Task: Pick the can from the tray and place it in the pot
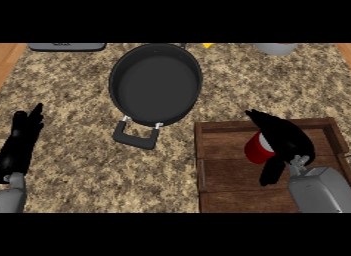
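Grasp step: right robot hand (283, 142) still open over the red can (256, 149) near the far edge of the tray (230, 175). The next move likely calls for gripping it, lifting it clear and carrying it left to the pot (156, 82).

The single head view looks steeply down on the speckled brown stone tabletop (74, 90) from the robot's side, near enough that the lower edge cuts the grey left forearm (4, 200), the grey right forearm (322, 192) and the rectangular brown wooden tray (222, 126).
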{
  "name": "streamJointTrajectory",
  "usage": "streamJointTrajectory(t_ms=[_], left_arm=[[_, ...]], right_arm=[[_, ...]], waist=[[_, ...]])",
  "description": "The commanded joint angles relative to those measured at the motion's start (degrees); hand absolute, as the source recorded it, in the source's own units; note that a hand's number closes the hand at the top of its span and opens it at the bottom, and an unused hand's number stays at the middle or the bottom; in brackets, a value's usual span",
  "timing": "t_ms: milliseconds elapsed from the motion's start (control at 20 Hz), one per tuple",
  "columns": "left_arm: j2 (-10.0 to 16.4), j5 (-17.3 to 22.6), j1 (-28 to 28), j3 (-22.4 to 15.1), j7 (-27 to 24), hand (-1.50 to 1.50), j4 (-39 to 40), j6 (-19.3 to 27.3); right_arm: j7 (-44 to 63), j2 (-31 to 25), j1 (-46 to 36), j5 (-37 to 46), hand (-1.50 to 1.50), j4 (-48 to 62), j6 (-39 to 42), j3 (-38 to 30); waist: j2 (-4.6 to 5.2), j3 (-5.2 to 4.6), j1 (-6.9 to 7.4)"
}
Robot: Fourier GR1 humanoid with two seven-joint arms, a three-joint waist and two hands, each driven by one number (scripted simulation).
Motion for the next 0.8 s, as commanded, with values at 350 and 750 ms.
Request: streamJointTrajectory(t_ms=[350, 750], left_arm=[[-1.73, -0.74, 4.59, 0.52, -1.89, 0.0, -3.84, -1.38], [-0.15, -0.38, -1.57, 3.07, 0.96, 0.0, 1.02, -3.43]], right_arm=[[-10.63, 0.56, -1.73, 8.56, 1.5, 5.29, -8.3, 0.86], [-10.52, 1.68, 1.58, 14.59, 1.5, -2.99, -10.7, 2.3]], waist=[[0.02, 0.05, 0.27], [-0.02, 0.04, -0.23]])
